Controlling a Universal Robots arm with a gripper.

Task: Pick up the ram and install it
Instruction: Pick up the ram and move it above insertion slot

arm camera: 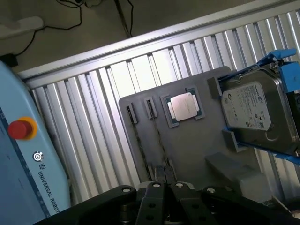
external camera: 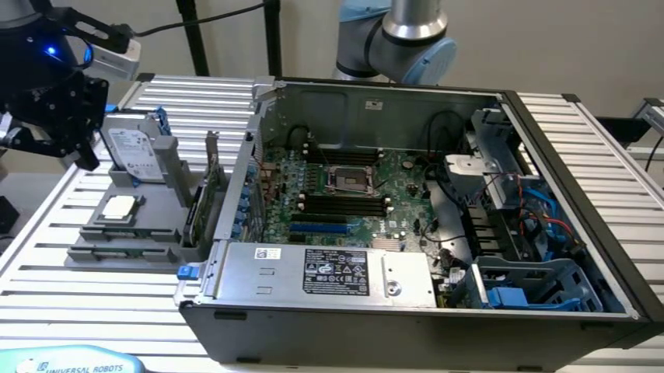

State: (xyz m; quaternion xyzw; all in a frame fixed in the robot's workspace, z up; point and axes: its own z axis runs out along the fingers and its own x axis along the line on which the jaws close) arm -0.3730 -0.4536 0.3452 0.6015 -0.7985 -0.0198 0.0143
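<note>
Exterior view: a slatted table (external camera: 62, 311) carries an open computer case (external camera: 415, 97). Toward the exterior view's left, a gray tray (external camera: 124, 242) holds a hard drive (external camera: 135, 155), 2 sticks of ram (external camera: 123, 231) on edge in slots, and a processor chip (external camera: 120, 206). A black gripper (external camera: 73, 132) hovers above the tray, apart from the ram; it is closed.

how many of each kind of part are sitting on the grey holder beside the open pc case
hard drive: 1
processor chip: 1
ram sticks: 2
expansion card: 1
total: 5
</note>
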